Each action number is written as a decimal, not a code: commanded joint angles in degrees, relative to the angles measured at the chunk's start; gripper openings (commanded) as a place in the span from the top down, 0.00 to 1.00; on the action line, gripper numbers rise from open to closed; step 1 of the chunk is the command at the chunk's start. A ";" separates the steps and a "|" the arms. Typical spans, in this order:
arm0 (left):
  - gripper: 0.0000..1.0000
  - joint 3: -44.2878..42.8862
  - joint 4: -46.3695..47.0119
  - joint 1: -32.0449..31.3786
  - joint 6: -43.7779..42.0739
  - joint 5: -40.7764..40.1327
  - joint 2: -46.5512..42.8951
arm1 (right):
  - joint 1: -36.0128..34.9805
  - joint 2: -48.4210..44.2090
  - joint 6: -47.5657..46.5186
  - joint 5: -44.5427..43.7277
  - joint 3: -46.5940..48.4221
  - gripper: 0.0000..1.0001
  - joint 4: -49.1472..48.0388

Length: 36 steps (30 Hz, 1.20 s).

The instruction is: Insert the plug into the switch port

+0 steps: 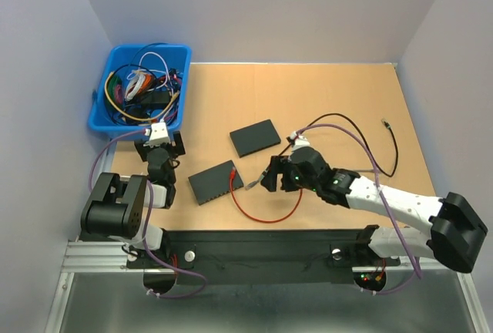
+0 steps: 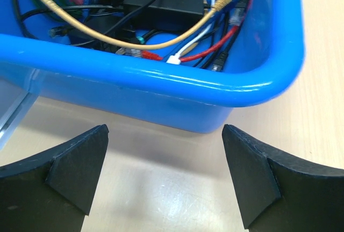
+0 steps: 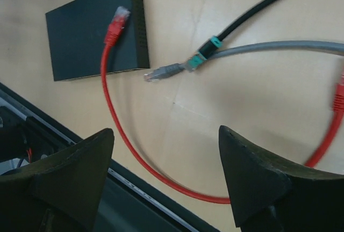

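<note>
Two black switches lie on the table, one nearer (image 1: 216, 182) and one farther (image 1: 254, 137). A red cable (image 1: 266, 217) loops in front, and its red plug (image 3: 115, 23) lies on top of the nearer switch (image 3: 80, 33). A grey plug (image 3: 160, 73) on a grey cable lies on the table just right of that switch's port side; it also shows in the top view (image 1: 251, 185). My right gripper (image 3: 166, 131) is open and empty, hovering above the red loop, right of the grey plug (image 1: 267, 178). My left gripper (image 2: 165, 130) is open and empty at the blue bin.
A blue bin (image 2: 161, 89) full of tangled cables stands at the back left (image 1: 100, 117). A black cable (image 1: 362, 129) with a teal-collared end (image 3: 208, 45) curves across the right of the table. A black rail (image 1: 262, 244) runs along the near edge.
</note>
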<state>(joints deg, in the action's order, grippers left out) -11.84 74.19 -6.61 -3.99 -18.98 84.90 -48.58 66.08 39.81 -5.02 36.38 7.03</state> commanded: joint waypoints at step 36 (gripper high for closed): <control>0.01 -37.04 -90.46 -4.46 17.88 10.98 -39.37 | -14.09 40.18 0.44 -15.72 35.42 0.42 4.22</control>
<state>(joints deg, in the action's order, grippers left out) -53.89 -12.88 -10.83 18.33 -7.27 46.87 -61.54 104.73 39.27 -17.54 67.59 9.30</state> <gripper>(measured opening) 0.989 0.595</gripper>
